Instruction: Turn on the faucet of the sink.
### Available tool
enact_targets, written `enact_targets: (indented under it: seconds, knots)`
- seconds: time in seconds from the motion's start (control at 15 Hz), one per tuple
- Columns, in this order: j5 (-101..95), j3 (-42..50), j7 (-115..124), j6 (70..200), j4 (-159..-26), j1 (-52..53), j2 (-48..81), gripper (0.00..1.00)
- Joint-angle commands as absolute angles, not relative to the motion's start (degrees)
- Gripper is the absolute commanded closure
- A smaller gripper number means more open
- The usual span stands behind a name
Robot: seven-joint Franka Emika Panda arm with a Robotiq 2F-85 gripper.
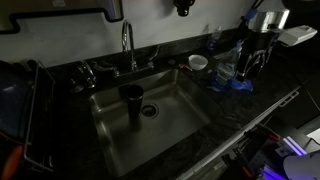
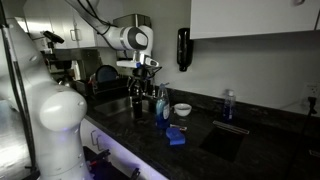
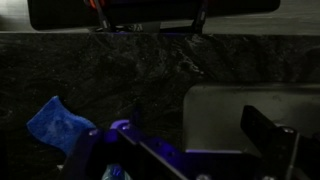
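Note:
The faucet (image 1: pixel 127 45) is a tall chrome gooseneck at the back rim of the sink (image 1: pixel 170 125), with small handles at its base. It shows as a dark arch in an exterior view (image 2: pixel 100 78). The sink is a grey steel basin in black speckled countertop; one corner of it shows in the wrist view (image 3: pixel 225 110). My gripper (image 1: pixel 250 62) hangs over the counter to the side of the sink, well away from the faucet, and also shows in an exterior view (image 2: pixel 146 85). In the wrist view its fingers (image 3: pixel 190 150) stand apart with nothing between them.
A dark cup (image 1: pixel 132 100) stands in the basin near the drain (image 1: pixel 150 111). A small white bowl (image 1: pixel 198 62) and a blue cloth (image 1: pixel 232 85) lie on the counter near the gripper. A soap dispenser (image 2: pixel 183 48) hangs on the wall. A dish rack (image 1: pixel 25 120) stands beside the sink.

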State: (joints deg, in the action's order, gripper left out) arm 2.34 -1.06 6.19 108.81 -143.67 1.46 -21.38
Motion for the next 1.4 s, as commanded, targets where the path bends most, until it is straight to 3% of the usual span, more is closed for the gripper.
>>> enact_targets:
  seconds: [0.0, 0.4, 0.67, 0.87, 0.93, 1.33]
  knots:
    - [6.8, -3.5, 15.0, 113.5, -142.1, 1.7, -18.2, 0.00]
    - [4.8, -9.4, 32.5, 137.2, -140.9, 1.3, -10.7, 0.00]
    - [-9.3, -11.9, 51.1, 150.8, -135.7, -0.7, -1.5, 0.00]
    - [-21.5, -9.6, 66.5, 151.2, -129.1, 0.9, 3.6, 0.00]
    - [-17.0, -8.4, 59.9, 151.7, -134.4, 2.2, -0.8, 0.00]
    - [-17.8, -7.7, 61.2, 151.7, -133.4, 3.1, 0.1, 0.00]
